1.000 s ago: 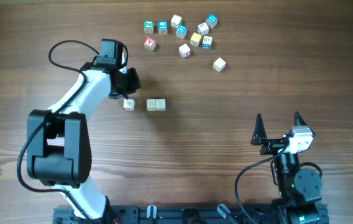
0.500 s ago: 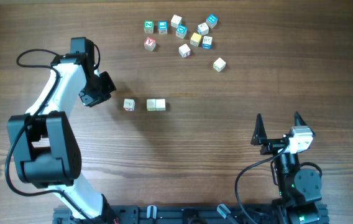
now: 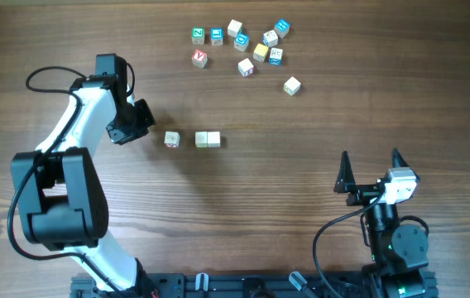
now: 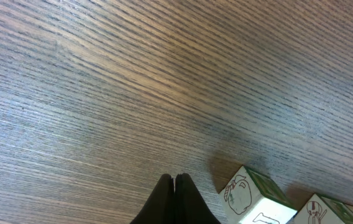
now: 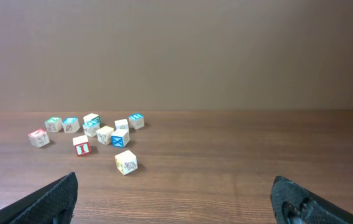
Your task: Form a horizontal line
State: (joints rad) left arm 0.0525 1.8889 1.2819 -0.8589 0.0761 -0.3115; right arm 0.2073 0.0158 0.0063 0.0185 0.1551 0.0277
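Overhead, a wooden worktop (image 3: pixel 318 99) fills the view. The left end effector (image 3: pixel 144 114) is clenched and empty, near the row's left end; the right end effector (image 3: pixel 370 159) sits spread wide, well apart. Likely risk: a push from those shut fingers landing off-centre could spin a cube or knock the row crooked. Loose coloured cubes (image 3: pixel 261 51) cluster on the far side. The horizontal line (image 3: pixel 208 139), mid-worktop, is two cream cubes touching, with a third cube (image 3: pixel 171 139) beside them across a gap.
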